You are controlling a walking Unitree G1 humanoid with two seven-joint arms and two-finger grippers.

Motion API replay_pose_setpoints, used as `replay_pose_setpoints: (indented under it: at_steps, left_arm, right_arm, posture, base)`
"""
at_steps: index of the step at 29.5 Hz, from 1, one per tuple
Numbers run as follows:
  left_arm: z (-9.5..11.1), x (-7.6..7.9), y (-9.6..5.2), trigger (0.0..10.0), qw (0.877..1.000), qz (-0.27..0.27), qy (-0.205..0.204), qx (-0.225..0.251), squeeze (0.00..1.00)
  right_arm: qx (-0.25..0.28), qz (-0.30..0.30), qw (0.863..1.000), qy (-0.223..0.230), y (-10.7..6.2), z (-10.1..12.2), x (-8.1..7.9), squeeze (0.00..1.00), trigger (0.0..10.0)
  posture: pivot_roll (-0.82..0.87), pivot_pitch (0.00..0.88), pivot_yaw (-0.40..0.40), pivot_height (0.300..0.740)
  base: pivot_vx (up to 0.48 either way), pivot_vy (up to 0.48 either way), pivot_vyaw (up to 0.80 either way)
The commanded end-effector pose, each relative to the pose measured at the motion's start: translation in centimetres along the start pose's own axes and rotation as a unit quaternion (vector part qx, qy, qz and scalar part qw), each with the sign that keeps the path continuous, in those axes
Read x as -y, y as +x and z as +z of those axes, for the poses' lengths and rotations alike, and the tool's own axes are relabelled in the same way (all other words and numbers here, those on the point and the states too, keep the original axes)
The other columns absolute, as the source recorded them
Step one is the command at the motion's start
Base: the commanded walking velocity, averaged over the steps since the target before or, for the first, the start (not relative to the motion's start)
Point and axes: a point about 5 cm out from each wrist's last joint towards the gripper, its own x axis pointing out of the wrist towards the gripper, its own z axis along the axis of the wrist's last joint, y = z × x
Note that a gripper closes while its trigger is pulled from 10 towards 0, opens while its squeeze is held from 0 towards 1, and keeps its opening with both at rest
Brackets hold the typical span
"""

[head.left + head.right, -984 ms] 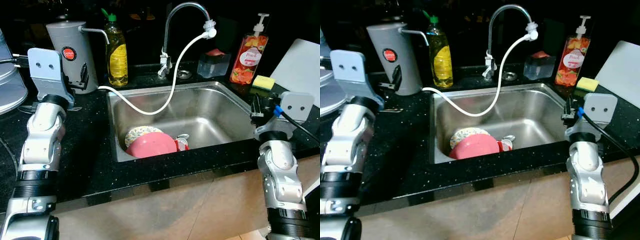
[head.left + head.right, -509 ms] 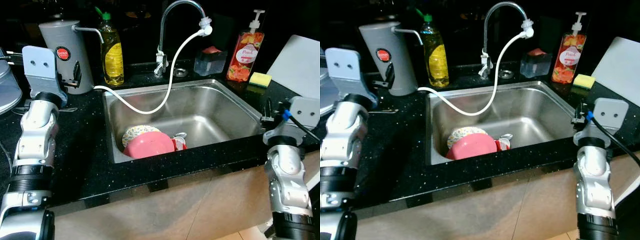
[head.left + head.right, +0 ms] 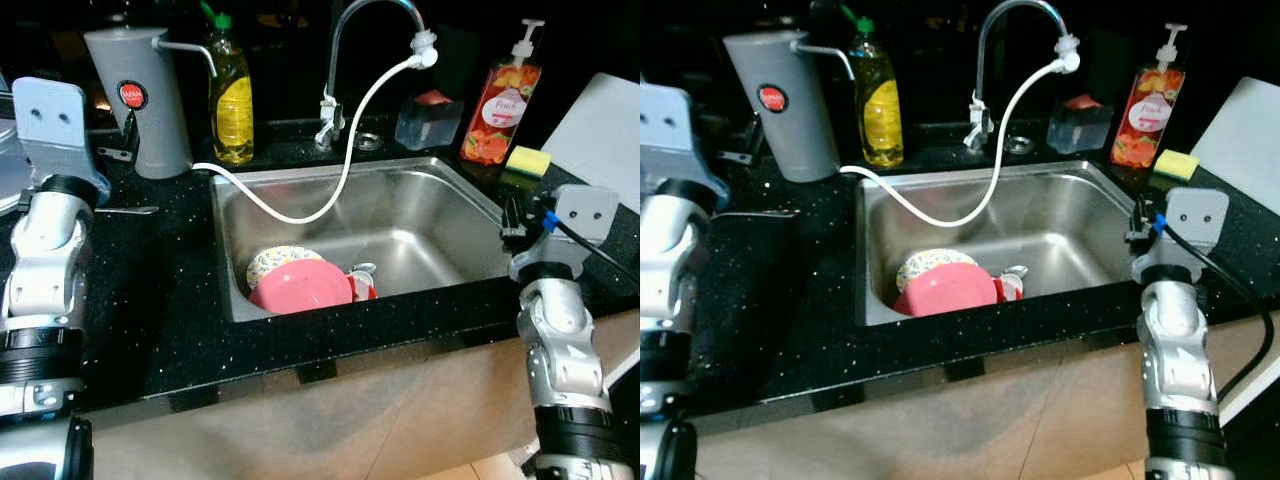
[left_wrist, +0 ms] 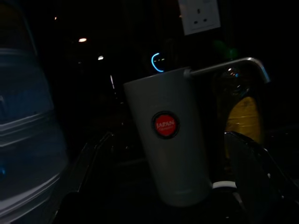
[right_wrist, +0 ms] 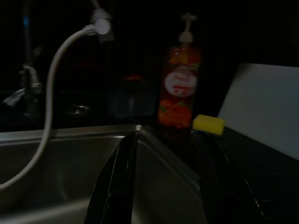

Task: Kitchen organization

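A pink plate [image 3: 300, 285] lies in the steel sink [image 3: 430, 225], over a patterned plate [image 3: 268, 262] and beside a small cup [image 3: 362, 284]. My left gripper [image 3: 112, 152] hovers over the black counter left of the sink. It is open and points at the grey canister [image 4: 168, 140] with the red label. At the sink's right rim my right gripper [image 3: 513, 213] stands open and holds nothing. Its fingers [image 5: 117, 182] point toward the orange pump bottle [image 5: 180, 91] and the yellow sponge [image 5: 208, 123].
A white hose [image 3: 345, 185] runs from the faucet [image 3: 345, 40] across the sink to the canister. A yellow dish-soap bottle [image 3: 232, 100] and a clear container [image 3: 428, 118] stand at the back. A white board [image 3: 600, 125] leans at the far right. The counter's front edge [image 3: 300, 365] is near.
The whole picture has swayed a little, so the head moved. Both arms keep roughly the same pose over the counter. Nothing in the sink has moved.
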Motion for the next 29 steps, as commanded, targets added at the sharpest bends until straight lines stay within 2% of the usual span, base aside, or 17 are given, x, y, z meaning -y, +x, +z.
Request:
replay_pose_setpoints:
  at_steps: [1, 5, 9, 15, 17, 18, 22, 23, 24, 25, 26, 28, 29]
  left_arm:
    - [0.7, 0.3, 0.0, 10.0, 1.000, -0.014, 0.015, 0.009, 0.00]
    - [1.2, 0.6, -0.1, 10.0, 1.000, -0.016, 0.019, 0.018, 0.00]
    - [1.3, -0.8, -0.4, 10.0, 0.999, 0.015, 0.024, 0.019, 0.00]
    - [1.0, -2.8, -1.4, 10.0, 0.998, 0.052, 0.044, 0.015, 0.00]
    - [0.3, -4.4, -2.2, 10.0, 0.995, 0.077, 0.063, -0.001, 0.00]
    - [0.3, -4.4, -2.2, 10.0, 0.995, 0.077, 0.063, -0.001, 0.00]
    - [-0.6, -6.9, -3.5, 10.0, 0.989, 0.127, 0.075, -0.023, 0.00]
    - [-1.1, -8.0, -4.2, 10.0, 0.985, 0.140, 0.093, -0.037, 0.00]
    - [-1.1, -8.0, -4.2, 10.0, 0.985, 0.140, 0.093, -0.037, 0.00]
    - [-1.7, -9.4, -5.2, 10.0, 0.978, 0.166, 0.112, -0.055, 0.00]
    - [-1.8, -10.1, -5.6, 10.0, 0.975, 0.181, 0.118, -0.060, 0.00]
    - [-1.9, -10.6, -5.9, 10.0, 0.972, 0.190, 0.122, -0.062, 0.00]
    - [-2.0, -11.5, -6.4, 10.0, 0.966, 0.212, 0.129, -0.070, 0.00]
  right_arm:
    - [-0.001, 0.011, 1.000, 0.002, -0.3, -0.3, -0.6, 0.00, 10.0]
    - [-0.008, 0.006, 1.000, 0.000, -0.5, -0.7, -0.1, 0.00, 10.0]
    - [-0.015, -0.001, 1.000, -0.003, -0.6, -1.1, 0.4, 0.00, 10.0]
    - [-0.032, -0.042, 0.998, -0.030, 0.0, -1.8, 3.6, 0.00, 10.0]
    - [-0.035, -0.049, 0.997, -0.044, -0.3, -1.9, 4.3, 0.00, 10.0]
    - [-0.035, -0.049, 0.997, -0.044, -0.3, -1.9, 4.3, 0.00, 10.0]
    - [-0.037, -0.058, 0.996, -0.053, -0.6, -2.0, 5.0, 0.00, 10.0]
    - [-0.036, -0.068, 0.995, -0.063, -0.8, -2.1, 5.6, 0.00, 10.0]
    - [-0.036, -0.068, 0.995, -0.063, -0.8, -2.1, 5.6, 0.00, 10.0]
    - [-0.042, -0.082, 0.993, -0.069, -1.1, -2.5, 6.3, 0.00, 10.0]
    - [-0.047, -0.088, 0.993, -0.070, -1.3, -2.7, 6.6, 0.00, 10.0]
    - [-0.050, -0.091, 0.992, -0.070, -1.4, -2.9, 6.8, 0.00, 10.0]
    - [-0.057, -0.094, 0.991, -0.074, -1.7, -3.3, 7.1, 0.00, 10.0]
  posture:
    - [-0.04, 0.089, -0.045, 0.740]
    - [-0.04, 0.089, -0.052, 0.740]
    - [-0.03, 0.080, -0.060, 0.740]
    - [-0.07, 0.067, -0.088, 0.740]
    - [-0.08, 0.069, -0.089, 0.740]
    - [-0.08, 0.069, -0.089, 0.740]
    - [-0.09, 0.068, -0.085, 0.740]
    - [-0.09, 0.075, -0.077, 0.740]
    - [-0.09, 0.075, -0.077, 0.740]
    - [-0.08, 0.081, -0.077, 0.740]
    - [-0.08, 0.083, -0.078, 0.740]
    - [-0.08, 0.083, -0.078, 0.740]
    - [-0.07, 0.084, -0.081, 0.740]
  base:
    - [0.000, 0.000, 0.00]
    - [0.000, 0.000, 0.00]
    - [0.000, 0.000, 0.00]
    - [0.000, 0.000, 0.00]
    - [0.000, 0.000, 0.00]
    - [0.000, 0.000, 0.00]
    - [0.000, 0.000, 0.00]
    - [0.000, 0.000, 0.00]
    - [0.000, 0.000, 0.00]
    - [0.000, 0.000, 0.00]
    - [0.000, 0.000, 0.00]
    - [0.000, 0.000, 0.00]
    - [0.000, 0.000, 0.00]
